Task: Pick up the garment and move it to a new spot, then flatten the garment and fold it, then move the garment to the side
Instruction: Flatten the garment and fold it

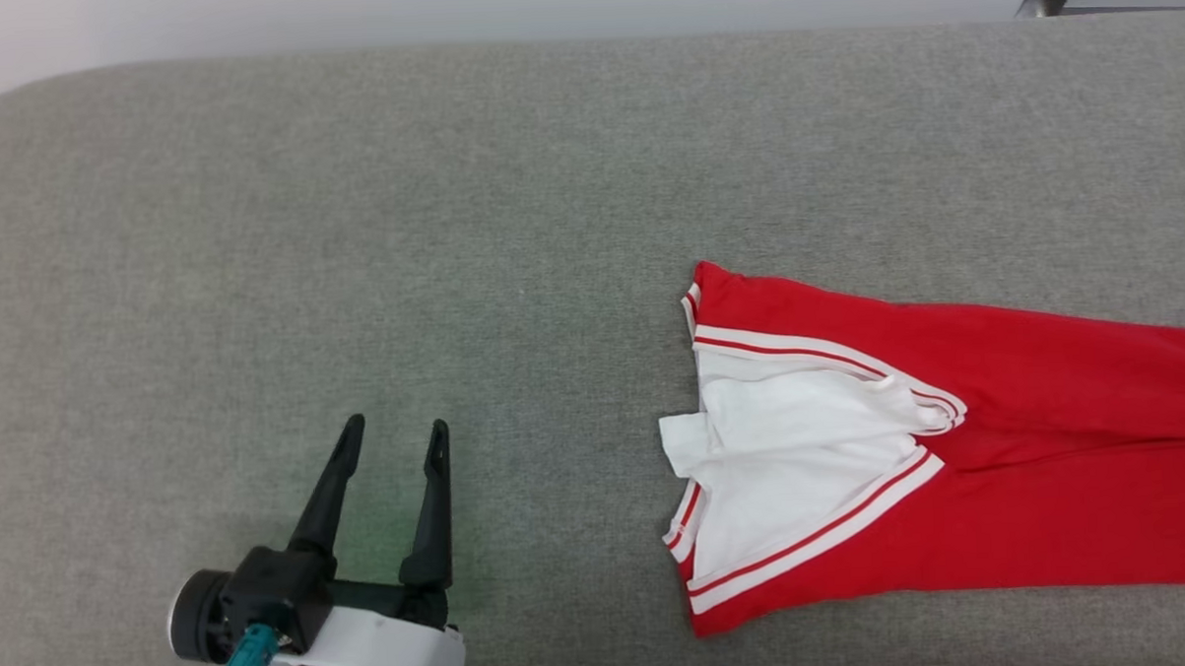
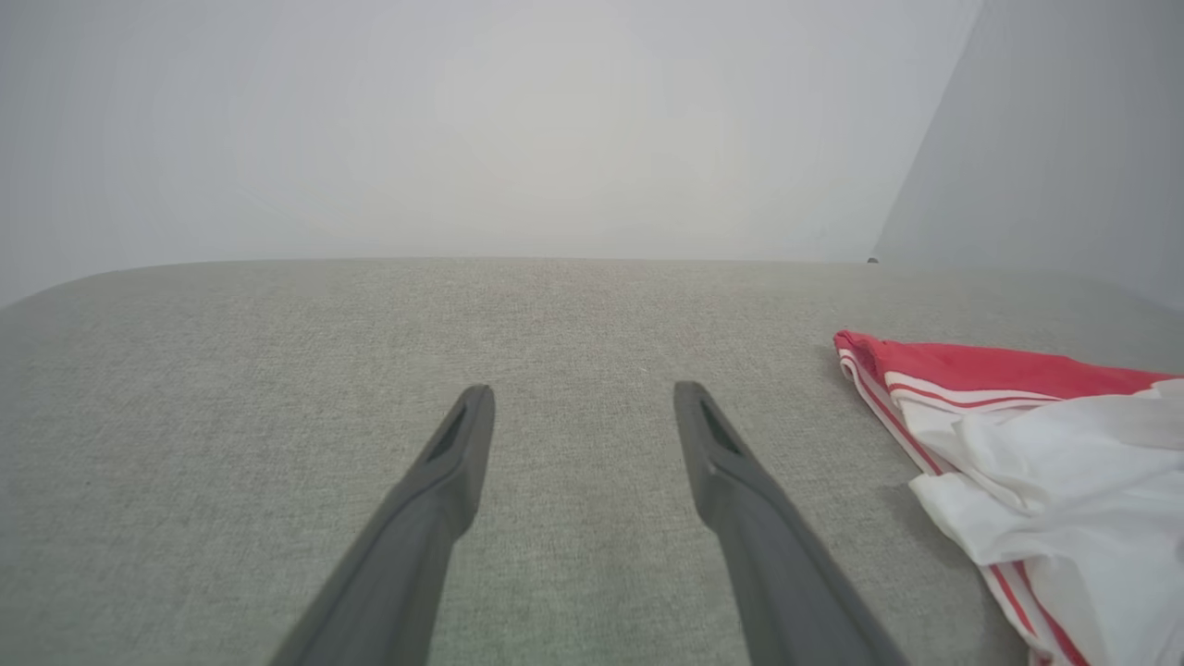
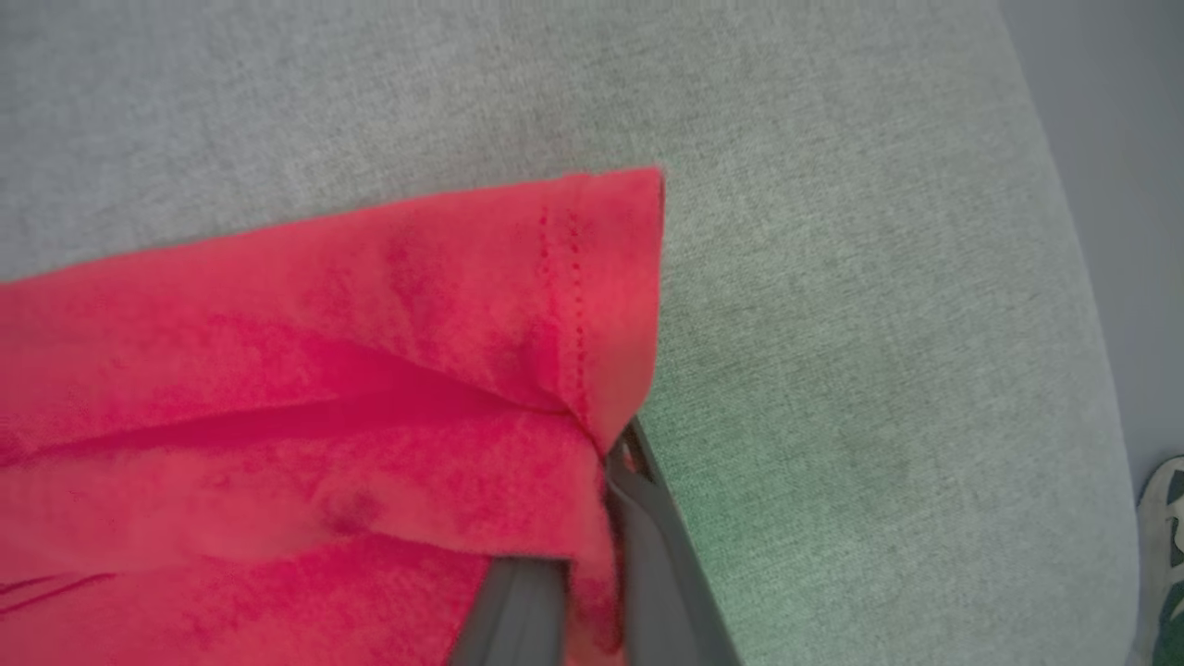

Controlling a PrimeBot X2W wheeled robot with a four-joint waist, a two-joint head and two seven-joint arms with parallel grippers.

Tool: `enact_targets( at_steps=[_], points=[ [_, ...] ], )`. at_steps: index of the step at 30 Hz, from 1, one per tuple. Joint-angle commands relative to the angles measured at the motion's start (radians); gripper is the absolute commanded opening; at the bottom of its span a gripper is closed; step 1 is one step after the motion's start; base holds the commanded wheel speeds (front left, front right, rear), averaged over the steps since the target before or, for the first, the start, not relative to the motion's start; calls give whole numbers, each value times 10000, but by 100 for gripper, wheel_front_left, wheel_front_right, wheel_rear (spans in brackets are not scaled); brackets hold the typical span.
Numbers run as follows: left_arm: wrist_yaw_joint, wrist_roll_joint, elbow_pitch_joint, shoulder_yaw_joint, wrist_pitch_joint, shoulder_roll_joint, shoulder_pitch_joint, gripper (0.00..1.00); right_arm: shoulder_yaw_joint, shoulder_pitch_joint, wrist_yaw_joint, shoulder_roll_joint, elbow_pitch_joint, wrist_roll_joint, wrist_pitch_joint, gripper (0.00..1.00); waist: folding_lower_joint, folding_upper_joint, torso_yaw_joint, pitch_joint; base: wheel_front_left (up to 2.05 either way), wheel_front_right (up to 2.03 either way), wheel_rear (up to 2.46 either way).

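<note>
The garment, a red jersey-knit shirt with white short sleeves and red-and-white striped trim, lies on the grey woven padded surface toward 3 o'clock in the head view and runs off that view's edge. It looks doubled lengthwise. The white sleeves sit tucked between two red layers at its 9 o'clock end, so I judge the long folds already made.

The right gripper has its two dark fingers pressed together on the stitched hem edge, away from the corner, of the red cloth, at 6 o'clock in its wrist view. The fabric bunches slightly over the pinch. A hold at the hem end suits either drawing that end over toward the sleeves or dragging the whole piece aside; I cannot tell which is meant.

The left gripper sits at 7 o'clock in the head view, its fingers spread wide and holding nothing. The sleeves lie well apart from it, at its 3 o'clock. Placed there, it leaves the cloth free to slide, yet it seems near enough to pin or take the sleeve end if the pull skews.
</note>
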Motion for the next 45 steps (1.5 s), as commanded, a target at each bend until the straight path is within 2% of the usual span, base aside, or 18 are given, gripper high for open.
enact_targets(
  at_steps=[1,6,13,18,22,27,31,38,43,44,45],
  points=[
    [-28,25,21,61,-34,-6,106,100,86,-148,-18,120,-5,44,-61,0,0,0,-90,-61,0,0,0],
    [-79,70,181,67,-34,-15,201,100,1038,-19,-18,369,-698,509,-102,0,0,0,-190,-347,0,0,0],
    [-96,-101,427,-12,-34,-32,340,100,2821,278,-17,847,-3392,1582,402,0,0,0,-120,-773,0,0,0],
    [-47,-339,507,-114,-34,-36,448,100,3984,204,-17,1521,-5137,2268,981,0,0,0,108,-889,0,0,0],
    [74,-567,564,-262,-35,-36,358,100,5012,-126,-17,2215,-5731,2455,1170,0,0,0,323,-807,0,0,0],
    [149,-739,616,-517,-33,-36,136,100,6069,-740,-17,2987,-5250,2243,790,0,0,0,676,-618,0,0,0],
    [234,-921,629,-706,-35,-35,-10,100,6743,-1165,-17,3173,-4551,1867,238,0,0,0,978,-469,0,0,0],
    [356,-1106,662,-825,-35,-36,-67,100,7257,-1692,-17,3302,-3447,1702,-702,0,0,0,1197,-324,0,0,0],
    [411,-1157,690,-844,-35,-37,-82,100,7523,-1811,-17,3325,-2949,1759,-946,0,0,0,1192,-304,0,0,0],
    [420,-1163,702,-846,-35,-37,-93,100,7608,-1842,-17,3302,-2852,1758,-1006,7,0,0,1179,-307,0,0,0],
    [419,-1168,714,-841,-35,-37,-104,100,7698,-1871,-17,3289,-2765,1778,-1065,25,0,0,1159,-314,0,0,0]
  ],
)
